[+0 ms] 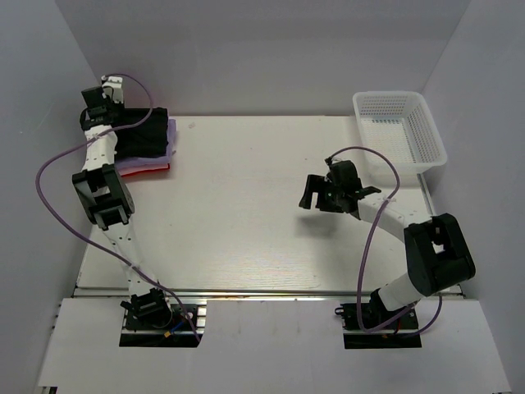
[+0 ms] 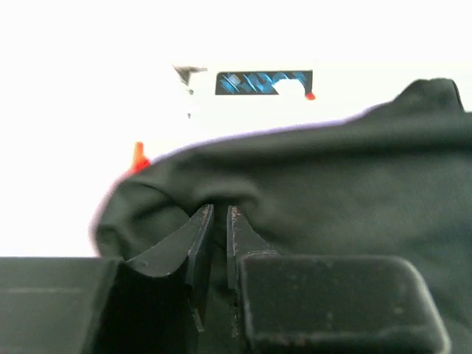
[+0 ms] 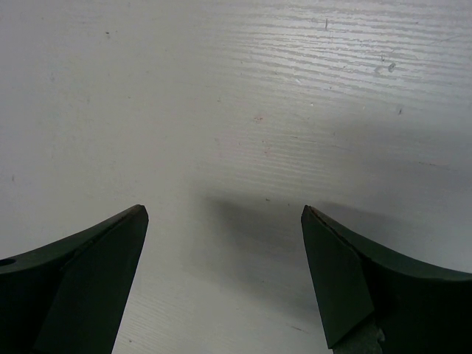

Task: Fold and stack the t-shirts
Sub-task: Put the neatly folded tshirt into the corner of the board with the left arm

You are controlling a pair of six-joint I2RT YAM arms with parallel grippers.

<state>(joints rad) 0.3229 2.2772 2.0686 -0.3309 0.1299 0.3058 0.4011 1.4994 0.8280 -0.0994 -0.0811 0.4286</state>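
Observation:
The folded black t-shirt (image 1: 148, 131) lies on top of a stack at the table's far left. The lavender t-shirt (image 1: 171, 138) and the red-pink t-shirt (image 1: 152, 168) show as edges beneath it. My left gripper (image 1: 113, 121) is at the stack's left end. In the left wrist view my left gripper (image 2: 220, 214) has its jaws nearly closed, pinching a fold of the black t-shirt (image 2: 332, 192). A red corner (image 2: 138, 158) peeks out at the left. My right gripper (image 1: 317, 192) hangs open and empty over the bare table; the right wrist view also shows it (image 3: 225, 214) wide open.
A white plastic mesh basket (image 1: 436, 159) stands at the back right corner, empty as far as I can see. White walls enclose the table on three sides. Purple cables loop off both arms.

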